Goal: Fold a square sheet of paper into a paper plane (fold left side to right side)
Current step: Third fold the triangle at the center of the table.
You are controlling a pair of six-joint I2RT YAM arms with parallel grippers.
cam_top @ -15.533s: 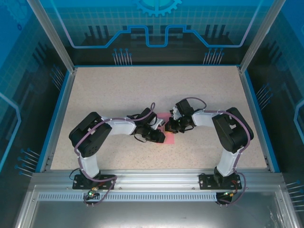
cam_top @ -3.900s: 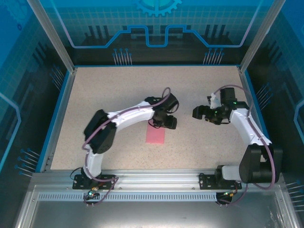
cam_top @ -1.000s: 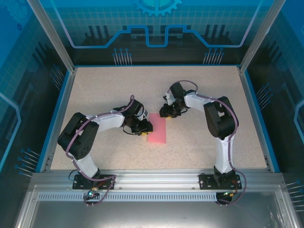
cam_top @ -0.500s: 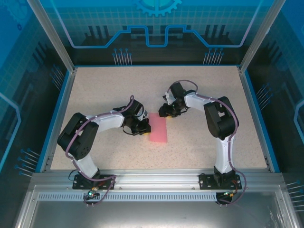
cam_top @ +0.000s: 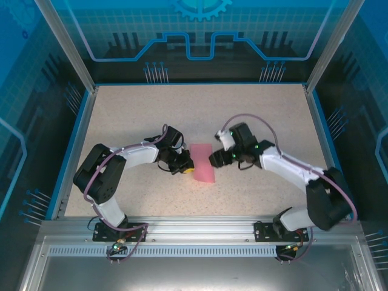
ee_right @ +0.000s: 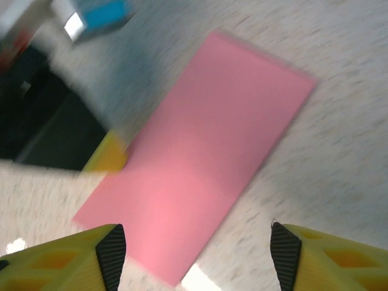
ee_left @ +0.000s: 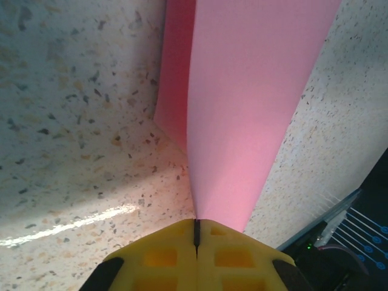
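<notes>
Speckled beige surface [cam_top: 121, 121] inside a blue-walled enclosure, both arms bolted at its near edge. Left arm [cam_top: 130, 159] reaches in from the left and right arm [cam_top: 291, 171] from the right, so the wrists face each other near the middle of the surface. Pink sheet of paper [cam_top: 204, 163] lies between them, roughly central, showing as a rectangle longer than it is wide, long axis running away from the bases and slightly tilted. In the left wrist view the paper [ee_left: 242, 109] appears in two layers: a darker strip flat on the surface at the left, and a lighter upper layer rising off it and narrowing down into the yellow fingertips. Left end effector [cam_top: 188, 170] sits at the sheet's left near corner; up close [ee_left: 196, 227] its pads are pressed together with only a thin seam showing, pinched on the paper's upper layer. Right end effector [cam_top: 213, 160] is at the sheet's right edge. Its wrist view is blurred, but the two yellow fingers [ee_right: 60, 257] stand wide apart, gripping nothing, with the paper [ee_right: 200, 163] lying beyond the gap [ee_right: 193, 254]. A yellow tip of the left end effector [ee_right: 109, 151] shows at the sheet's far-side edge there.
</notes>
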